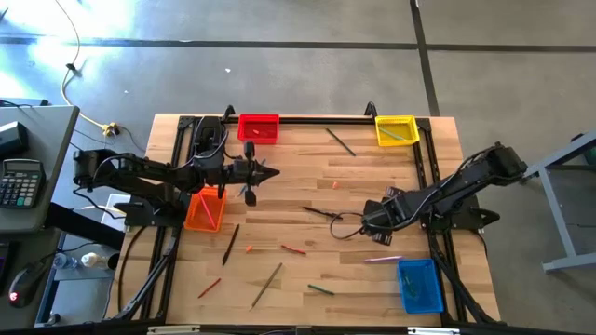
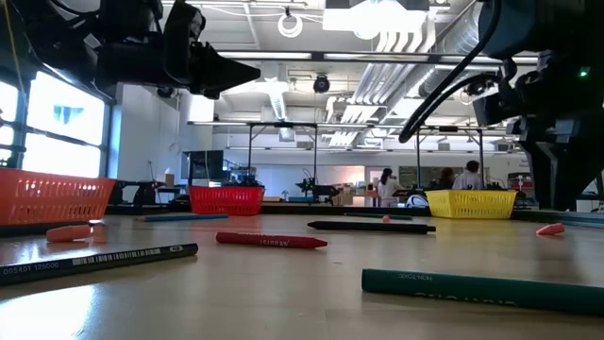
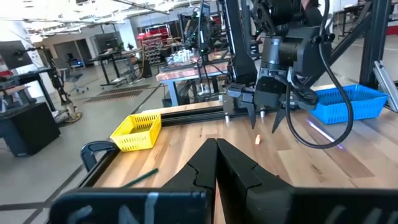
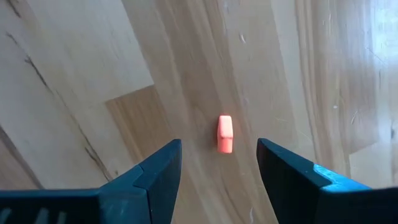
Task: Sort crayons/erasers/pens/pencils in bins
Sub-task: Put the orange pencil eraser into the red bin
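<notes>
One eraser point(image 4: 224, 134) lies lengthwise between the open right gripper point(image 4: 219, 163) fingers.

A robotics lab or workshop: an open hall with exposed ceiling ducts point(image 2: 377, 90), a concrete floor point(image 1: 279, 65), rows of workbenches point(image 3: 186, 68) and metal frames in the far room, and a few people point(image 2: 385, 186) working there.

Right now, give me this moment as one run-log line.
right gripper: open, over eraser, not touching | left gripper: shut, raised near red bin | eraser on table
</notes>
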Controlling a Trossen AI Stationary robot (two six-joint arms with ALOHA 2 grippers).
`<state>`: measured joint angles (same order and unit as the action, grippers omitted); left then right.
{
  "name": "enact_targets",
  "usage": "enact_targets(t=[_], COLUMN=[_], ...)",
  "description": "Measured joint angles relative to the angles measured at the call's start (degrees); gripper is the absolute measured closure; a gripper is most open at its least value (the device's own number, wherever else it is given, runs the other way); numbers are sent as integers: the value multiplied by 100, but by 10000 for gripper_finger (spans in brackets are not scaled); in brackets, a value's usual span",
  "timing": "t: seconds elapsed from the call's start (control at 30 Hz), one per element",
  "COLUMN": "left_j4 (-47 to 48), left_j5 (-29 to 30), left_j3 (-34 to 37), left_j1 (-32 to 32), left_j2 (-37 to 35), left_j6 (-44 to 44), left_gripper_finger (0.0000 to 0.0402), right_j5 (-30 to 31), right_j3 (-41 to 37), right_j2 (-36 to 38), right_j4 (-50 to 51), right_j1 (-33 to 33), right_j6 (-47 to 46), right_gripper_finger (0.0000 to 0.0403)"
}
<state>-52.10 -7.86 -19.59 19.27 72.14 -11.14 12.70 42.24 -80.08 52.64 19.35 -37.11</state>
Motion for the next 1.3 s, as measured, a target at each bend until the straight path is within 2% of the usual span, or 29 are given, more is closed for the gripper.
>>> enact_targets(t=[0.13,0.4,0.6,0.77,1.03,1.1,1.17,1.3], left_j4=[-12,-86,-121,-160,-129,-129,-131,-125], left_j5=[-2,-3,-4,-7,-45,-129,-240,-436], left_j3=[0,0,0,0,0,0,0,-2], left_j1=[2,4,4,9,9,9,9,-72], left_j2=[0,0,0,0,0,0,23,159], left_j6=[-121,-510,-745,-756,-746,-710,-647,-561], left_gripper_finger=[402,402,401,401,401,401,401,401], right_j5=[79,-15,159,262,174,164,136,176], right_j3=[-34,-1070,-1402,-1440,-1440,-1436,-1398,-1213], right_j2=[13,318,677,748,748,750,742,744], right_j4=[-18,-1066,-1469,-1590,-1621,-1650,-1681,-2432], right_j1=[0,-17,86,96,94,96,94,158], right_j6=[-145,-649,-800,-823,-907,-903,-890,-495], right_gripper_finger=[202,202,206,252,383,395,390,385])
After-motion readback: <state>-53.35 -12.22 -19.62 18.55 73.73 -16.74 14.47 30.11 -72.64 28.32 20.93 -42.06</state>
